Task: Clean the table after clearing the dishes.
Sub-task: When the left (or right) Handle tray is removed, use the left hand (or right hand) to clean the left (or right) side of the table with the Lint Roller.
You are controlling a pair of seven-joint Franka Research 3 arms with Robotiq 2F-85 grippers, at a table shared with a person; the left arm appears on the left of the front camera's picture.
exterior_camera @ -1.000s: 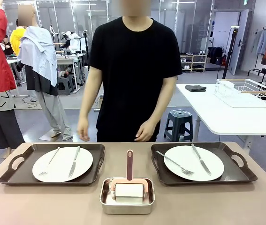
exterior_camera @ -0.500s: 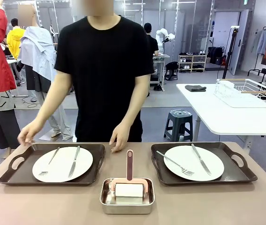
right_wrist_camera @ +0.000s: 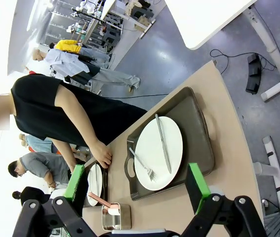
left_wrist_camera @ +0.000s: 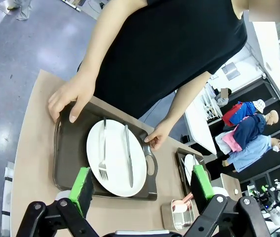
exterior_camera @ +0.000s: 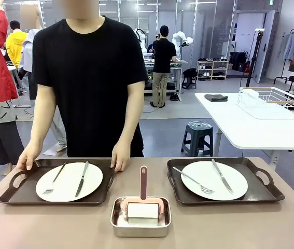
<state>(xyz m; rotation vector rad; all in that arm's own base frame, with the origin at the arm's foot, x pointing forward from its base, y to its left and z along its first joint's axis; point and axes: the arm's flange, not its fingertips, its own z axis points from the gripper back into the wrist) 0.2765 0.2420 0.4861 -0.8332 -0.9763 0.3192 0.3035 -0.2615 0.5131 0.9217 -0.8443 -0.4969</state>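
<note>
table (exterior_camera: 240,228) runs the full width of the front view, taupe top; left tray (exterior_camera: 53,202) at 9 o'clock, right tray (exterior_camera: 255,193) at 3 o'clock, well apart, both flat on the table; left plate (exterior_camera: 69,182) has left fork (exterior_camera: 55,179) on its 9 o'clock half and left knife (exterior_camera: 82,179) on its 3 o'clock half; right plate (exterior_camera: 237,181) same layout, right fork (exterior_camera: 193,180) and right knife (exterior_camera: 222,176); steel pan (exterior_camera: 140,228) at 6 o'clock between the trays, just beside both, holds a roller (exterior_camera: 143,210) with its pink handle pointing to 12; person stands at the 12 o'clock edge; one hand (exterior_camera: 28,155) on the left tray's 10 o'clock corner, other hand (exterior_camera: 120,158) on its 2 o'clock corner; left gripper (left_wrist_camera: 142,180) fingers spread wide, gripping nothing, held well above the table; right gripper (right_wrist_camera: 136,175) fingers likewise wide, gripping nothing, right tray and plate framed between its green pads
</note>
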